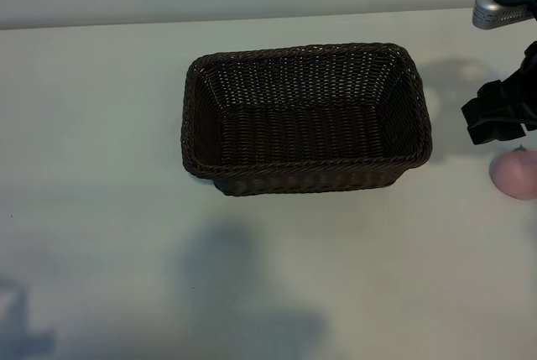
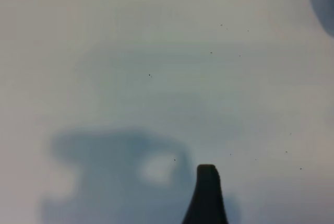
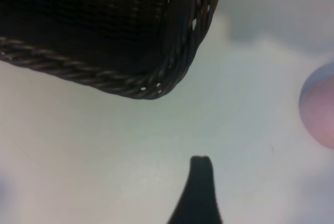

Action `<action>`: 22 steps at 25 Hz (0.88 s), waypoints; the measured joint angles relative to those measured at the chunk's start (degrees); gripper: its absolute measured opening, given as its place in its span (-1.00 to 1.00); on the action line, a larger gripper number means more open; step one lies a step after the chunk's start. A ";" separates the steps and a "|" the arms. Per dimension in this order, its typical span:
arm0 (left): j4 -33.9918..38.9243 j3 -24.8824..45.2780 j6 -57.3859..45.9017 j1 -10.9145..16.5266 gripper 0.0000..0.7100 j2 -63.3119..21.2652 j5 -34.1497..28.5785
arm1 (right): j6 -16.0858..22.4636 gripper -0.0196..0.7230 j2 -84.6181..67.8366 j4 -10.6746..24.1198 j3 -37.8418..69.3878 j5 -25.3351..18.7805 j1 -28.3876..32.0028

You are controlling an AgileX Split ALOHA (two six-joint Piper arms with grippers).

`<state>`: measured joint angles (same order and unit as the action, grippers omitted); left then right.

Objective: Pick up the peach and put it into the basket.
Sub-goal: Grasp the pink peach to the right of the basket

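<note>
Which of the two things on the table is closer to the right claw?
The peach, right beside the right claw; the basket sits farther off, mid-table.

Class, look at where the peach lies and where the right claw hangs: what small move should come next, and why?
Probably shift the right claw, which is open and holds nothing, over the peach and lower it; the peach lies on the table outside the basket.
</note>
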<state>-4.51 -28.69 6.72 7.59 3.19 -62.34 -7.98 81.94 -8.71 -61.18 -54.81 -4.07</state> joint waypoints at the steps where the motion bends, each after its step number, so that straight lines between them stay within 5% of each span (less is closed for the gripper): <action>1: 0.00 0.00 -0.17 0.00 0.67 0.00 0.00 | 0.00 0.65 0.00 0.00 0.00 0.00 0.00; 15: 0.00 0.00 -1.01 -0.12 0.66 0.00 0.00 | 1.21 0.65 0.00 0.22 0.00 2.51 0.00; 22: 0.00 0.00 -1.08 -0.62 0.66 -1.10 0.00 | 5.05 0.65 0.00 3.92 0.00 3.60 0.00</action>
<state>-4.51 -28.69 5.64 6.97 2.09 -62.34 -2.93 81.94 -4.79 -61.18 -51.20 -4.07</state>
